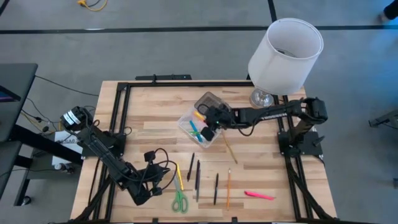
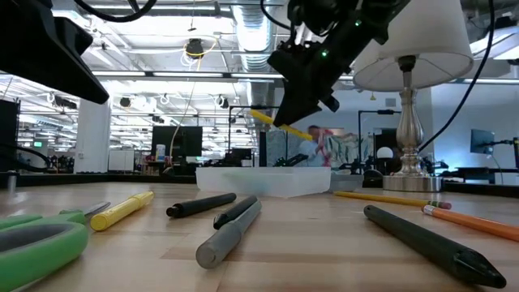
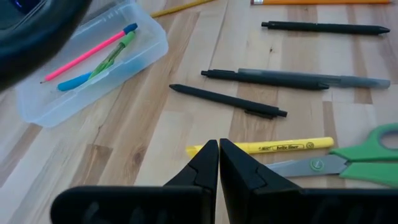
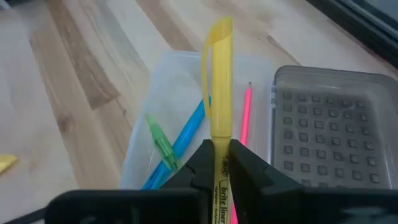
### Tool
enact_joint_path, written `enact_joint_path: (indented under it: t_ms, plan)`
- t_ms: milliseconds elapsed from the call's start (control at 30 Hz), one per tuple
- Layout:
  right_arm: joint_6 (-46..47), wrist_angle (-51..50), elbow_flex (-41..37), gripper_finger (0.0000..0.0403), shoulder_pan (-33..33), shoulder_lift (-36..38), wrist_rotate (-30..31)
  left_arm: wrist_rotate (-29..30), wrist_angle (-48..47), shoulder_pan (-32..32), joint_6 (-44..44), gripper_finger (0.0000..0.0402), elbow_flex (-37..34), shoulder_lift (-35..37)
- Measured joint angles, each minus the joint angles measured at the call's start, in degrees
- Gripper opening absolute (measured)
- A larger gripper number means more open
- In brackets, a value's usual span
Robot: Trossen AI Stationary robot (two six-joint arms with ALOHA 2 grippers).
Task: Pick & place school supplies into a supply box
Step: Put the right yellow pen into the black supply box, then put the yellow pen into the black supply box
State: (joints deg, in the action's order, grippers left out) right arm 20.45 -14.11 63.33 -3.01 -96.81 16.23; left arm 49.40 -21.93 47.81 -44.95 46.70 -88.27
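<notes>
over the supply box [image 4: 186, 74], holding three pens, right gripper [image 4: 221, 155] clamps one yellow highlighter [image 4: 221, 93].

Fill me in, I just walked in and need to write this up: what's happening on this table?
The right tool grips a yellow highlighter, held over the clear plastic pencil box with its dotted grey lid open. A blue pen, a green marker and a pink pencil already lie inside. The left tool waits shut near the table's front, by a second yellow highlighter and green-handled scissors. Several dark pens and pencils remain on the wooden table.
</notes>
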Motion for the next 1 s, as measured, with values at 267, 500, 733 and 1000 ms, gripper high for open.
enact_joint_path:
  t_ms: [267, 500, 733, 1000]
  plan:
    - [0.0, 0.2, 0.0, 0.0026, 0.36, -0.03, -0.48, 0.49, 0.0, 0.07, -0.2, 0.0009, 0.0, 0.0]
    - [0.0, 3.24, 0.0, 0.0063, 0.15, -0.03, 0.22, 0.55, 0.02, 0.07, -0.56, 0.0009, 0.0, 0.0]
    - [-1.29, 3.48, 0.0, 0.0109, -0.02, -0.05, 0.31, 0.57, 0.04, 0.07, -0.81, 0.0009, 0.0, 0.0]
    - [-11.78, 3.48, 0.04, 0.0128, 6.28, 0.38, 0.37, 2.14, 0.04, -0.52, 3.87, 0.0009, 0.02, 0.0]
